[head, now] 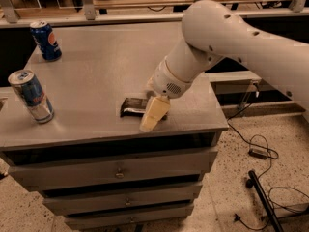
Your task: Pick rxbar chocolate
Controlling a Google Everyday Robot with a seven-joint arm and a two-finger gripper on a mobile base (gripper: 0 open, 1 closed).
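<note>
Two blue drink cans stand upright on the grey cabinet top (pixel 101 66); we mark the far can (pixel 45 41) at the back left corner and the near can (pixel 31 96) by the left front edge, well apart from each other. We find the rxbar chocolate (pixel 130 107) lying flat near the front edge, right of centre, its dark wrapper hidden at its right end; the gripper (pixel 153 114), cream-coloured and tilted downward, sits over that end, touching it or just above; we cannot tell whether the claw is spread or pressed together. Below the top we see stacked drawers (pixel 116 170); dark cables (pixel 256 146) lie on the speckled floor at right.
</note>
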